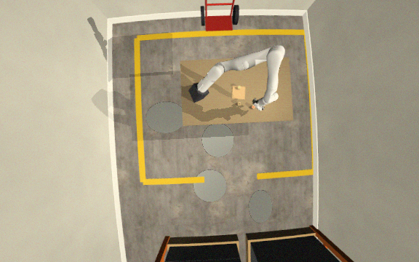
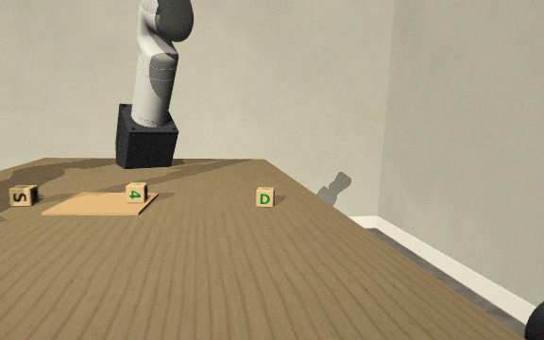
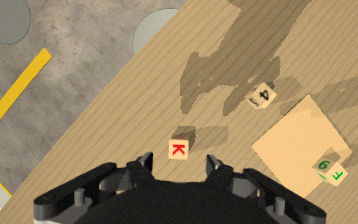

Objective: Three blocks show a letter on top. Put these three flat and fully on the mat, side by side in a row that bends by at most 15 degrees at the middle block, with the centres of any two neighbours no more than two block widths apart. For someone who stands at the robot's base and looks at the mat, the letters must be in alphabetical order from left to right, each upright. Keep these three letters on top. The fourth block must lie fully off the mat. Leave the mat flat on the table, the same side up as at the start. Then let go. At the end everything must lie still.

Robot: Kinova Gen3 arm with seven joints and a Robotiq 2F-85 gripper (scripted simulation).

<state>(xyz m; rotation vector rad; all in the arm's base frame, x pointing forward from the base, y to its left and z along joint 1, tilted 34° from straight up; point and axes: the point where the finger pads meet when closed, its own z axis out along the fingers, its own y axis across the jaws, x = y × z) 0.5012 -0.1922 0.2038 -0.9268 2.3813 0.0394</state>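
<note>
In the wrist view a block with a red K on top (image 3: 178,149) lies on the wooden table, off the mat. My gripper (image 3: 179,162) hovers over it, open, with nothing between the fingers; it also shows in the overhead view (image 1: 256,103). The tan mat (image 3: 302,145) lies flat to the right. A block with a green F on top (image 3: 332,172) sits at the mat's corner. A block with a 4 on top (image 3: 260,95) lies off the mat, beyond its far edge. A fourth block, showing a green D on its side (image 2: 264,196), stands apart on the table; its top is hidden.
The robot's dark base (image 2: 145,137) stands at the table's far end in the side view. The table edge (image 3: 87,120) runs close to the K block, with grey floor and yellow tape beyond. The arm's shadow falls across the table.
</note>
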